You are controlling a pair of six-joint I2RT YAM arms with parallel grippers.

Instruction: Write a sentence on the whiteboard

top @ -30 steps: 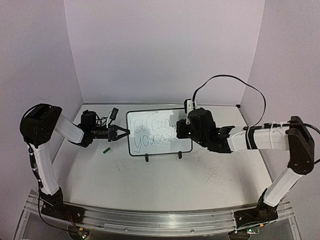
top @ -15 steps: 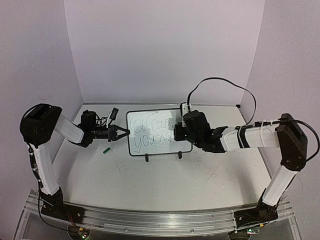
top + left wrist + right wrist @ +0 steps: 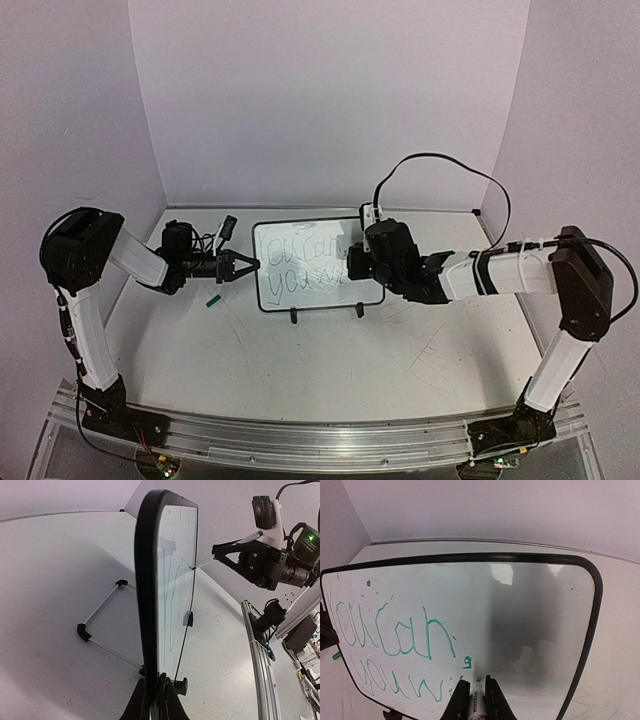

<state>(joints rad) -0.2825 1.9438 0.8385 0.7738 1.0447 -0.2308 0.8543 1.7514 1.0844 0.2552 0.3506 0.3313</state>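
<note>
Pinching a white-barrelled marker pen (image 3: pixel 476 703) between them, the right fingers (image 3: pixel 461 702) are closing tight on its barrel. The tip is pointing straight ahead and touching the small rectangular whiteboard with the thin black frame and rounded corners (image 3: pixel 535 610), low on its face and just right of the last strokes. So firm a hold is, I judge, making the pen stiff enough to be dragged without slipping.

The left fingers (image 3: pixel 141 702) are clamping shut on the board's left edge, with the frame between them. This is most likely bracing the board against the push of the pen, since it is standing on edge on only two small black feet (image 3: pixel 293 318) and a thin wire prop (image 3: pixel 100 625) behind.

The green handwritten sentence (image 3: pixel 395 650) is running in two lines across the left part of the face, reading roughly "You can" above "you wi". The second line is looking unfinished, so the writing seems close to its end, with a few letters wanting.

The board is standing toward the back middle of the scratched white bench (image 3: pixel 330 380), between the two arms reaching in from either side. A small green piece (image 3: pixel 212 298) is lying on the bench near the left fingers, apart from the board. It is possibly the pen's cap, though I cannot tell.
</note>
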